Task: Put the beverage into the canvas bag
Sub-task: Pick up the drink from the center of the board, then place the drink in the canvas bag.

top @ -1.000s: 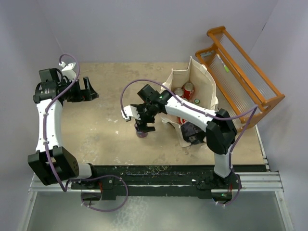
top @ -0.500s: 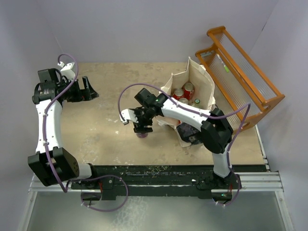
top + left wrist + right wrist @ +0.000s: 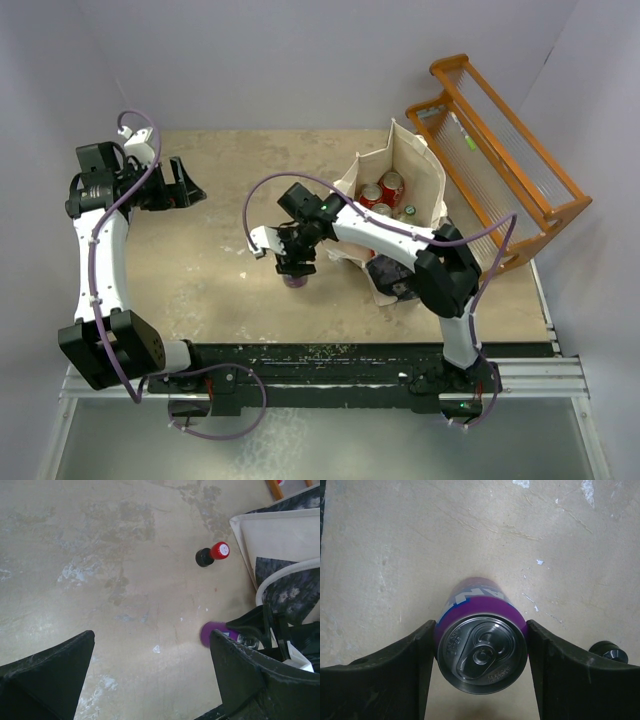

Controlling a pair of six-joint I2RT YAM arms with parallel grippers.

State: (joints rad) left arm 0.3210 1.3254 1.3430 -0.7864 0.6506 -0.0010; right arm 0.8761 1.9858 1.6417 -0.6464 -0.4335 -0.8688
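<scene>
The tabletop (image 3: 220,270) is a beige board, scuffed, with pale blotches and white flecks, and plain pale walls (image 3: 300,60) box it in on three sides. A purple can (image 3: 482,652) stands upright on the bare board just left of the canvas bag (image 3: 420,175), outside it. The right fingers (image 3: 297,262) come down over the can and press against both its sides. The bag stands open, with red cans (image 3: 390,185) inside, and the orange wooden rack (image 3: 500,150) is close behind it by the right wall. A small dark bottle with a red cap (image 3: 212,554) stands near the bag. The left fingers (image 3: 186,183) hang spread wide and empty, well apart at the far left.
</scene>
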